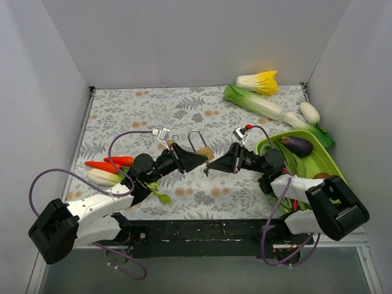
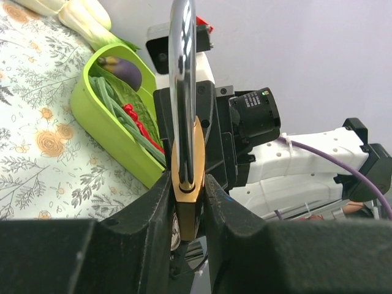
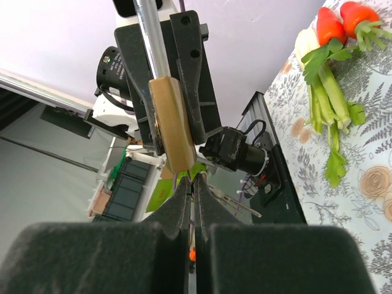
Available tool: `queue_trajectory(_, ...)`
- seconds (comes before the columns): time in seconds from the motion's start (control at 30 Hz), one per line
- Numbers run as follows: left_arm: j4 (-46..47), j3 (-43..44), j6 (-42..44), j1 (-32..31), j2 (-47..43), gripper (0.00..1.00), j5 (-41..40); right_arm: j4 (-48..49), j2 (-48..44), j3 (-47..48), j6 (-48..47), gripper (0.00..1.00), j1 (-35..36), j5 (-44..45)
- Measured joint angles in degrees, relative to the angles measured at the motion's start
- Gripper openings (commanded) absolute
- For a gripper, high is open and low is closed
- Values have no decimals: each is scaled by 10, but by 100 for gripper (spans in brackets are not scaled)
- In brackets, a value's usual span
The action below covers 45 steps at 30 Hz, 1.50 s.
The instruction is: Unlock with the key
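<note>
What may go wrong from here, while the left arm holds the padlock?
1. The jaws of the right gripper are shut just under the brass padlock, where the key barely shows; such a thin grip may slip when turning.
2. The left gripper pinches only the padlock's flat sides, so twisting may rotate it.

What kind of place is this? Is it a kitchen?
Probably a robot practice table, not a kitchen: plain white walls box in a flowered cloth, with toy-looking vegetables and a padlock.
</note>
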Motion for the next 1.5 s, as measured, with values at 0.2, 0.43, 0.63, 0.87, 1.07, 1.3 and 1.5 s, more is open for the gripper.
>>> queue_trajectory(0.2,49,21,30,11,35,0,50,17,4,7,51,1,-1,-5)
queue_trajectory(0.43,115,99,46,29,82,0,112,48,-9,60,96,1,-11,0)
queue_trajectory(0.63,139,150,51,29,92,8,165,68,-43,87,92,1,-9,3)
queue_trajectory(0.87,113,154,61,29,84,34,171,53,-54,85,82,1,-8,1)
queue_trajectory(1.07,78,154,67,6,84,44,188,23,-61,82,69,1,4,-4)
queue_trajectory(1.3,76,154,62,4,83,60,185,11,-61,80,60,1,5,-2)
queue_trajectory(1.5,54,144,66,-3,64,68,161,5,-62,71,57,1,5,1)
